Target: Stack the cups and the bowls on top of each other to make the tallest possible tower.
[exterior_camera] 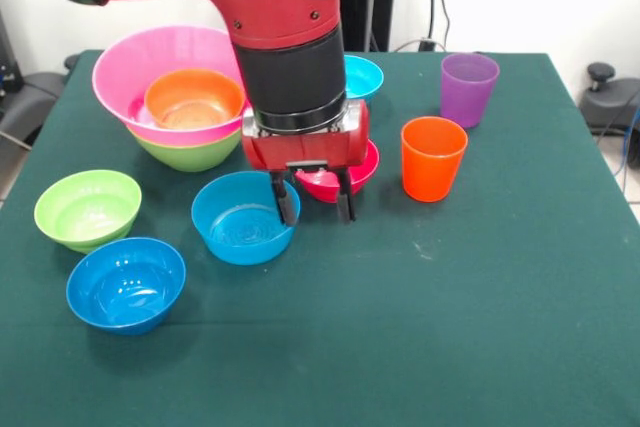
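From the front camera I see my gripper point(315, 209) hanging low over the green table point(480, 287), its two dark fingers point(285, 203) parted by a moderate gap and holding nothing that I can make out. The finger on the picture's left overlaps the rim of a cyan bowl point(240, 219) in the view, touching it, just inside it or hanging clear of it; I cannot tell which. Right behind the jaws, partly hidden by the red gripper body, lies the magenta-red bowl point(345, 179). Further behind, a small cyan bowl point(362, 75) peeks out past the arm. To the picture's right of the jaws stands the orange cup point(432, 159), upright, and beyond it, well apart from the jaws, the purple cup point(468, 89), also upright. To the picture's left and behind the jaws is the tower point(180, 107): a lime green bowl point(190, 155) at the base, the big pink bowl point(140, 72) nested in it, and an orange bowl point(194, 99) sitting inside the pink one. Nearer me, left of the jaws, a second lime green bowl point(88, 209) and a deep blue bowl point(126, 285) stand just beside each other.
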`<state>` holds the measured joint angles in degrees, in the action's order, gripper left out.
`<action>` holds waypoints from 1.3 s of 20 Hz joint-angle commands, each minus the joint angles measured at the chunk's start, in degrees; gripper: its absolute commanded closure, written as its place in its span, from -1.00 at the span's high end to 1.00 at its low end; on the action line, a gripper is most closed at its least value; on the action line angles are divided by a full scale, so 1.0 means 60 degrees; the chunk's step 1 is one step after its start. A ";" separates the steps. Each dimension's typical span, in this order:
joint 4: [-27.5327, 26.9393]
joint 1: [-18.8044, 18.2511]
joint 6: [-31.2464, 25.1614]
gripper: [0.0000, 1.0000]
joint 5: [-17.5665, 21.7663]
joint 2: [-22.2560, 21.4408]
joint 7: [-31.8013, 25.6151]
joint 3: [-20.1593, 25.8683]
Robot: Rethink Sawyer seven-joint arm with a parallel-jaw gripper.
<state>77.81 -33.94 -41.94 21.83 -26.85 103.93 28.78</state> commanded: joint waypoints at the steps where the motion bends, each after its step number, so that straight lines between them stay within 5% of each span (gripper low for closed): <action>1: 0.0498 -0.0003 0.0114 1.00 0.0611 0.0058 -0.0484 -0.0379; 14: 0.1559 -0.0364 0.0448 1.00 0.0690 -0.0536 -0.0356 -0.0477; 26: 0.0714 -0.0403 0.1059 1.00 0.1067 0.0586 -0.0524 -0.0477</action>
<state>84.45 -36.56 -40.21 22.48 -28.75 103.93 28.02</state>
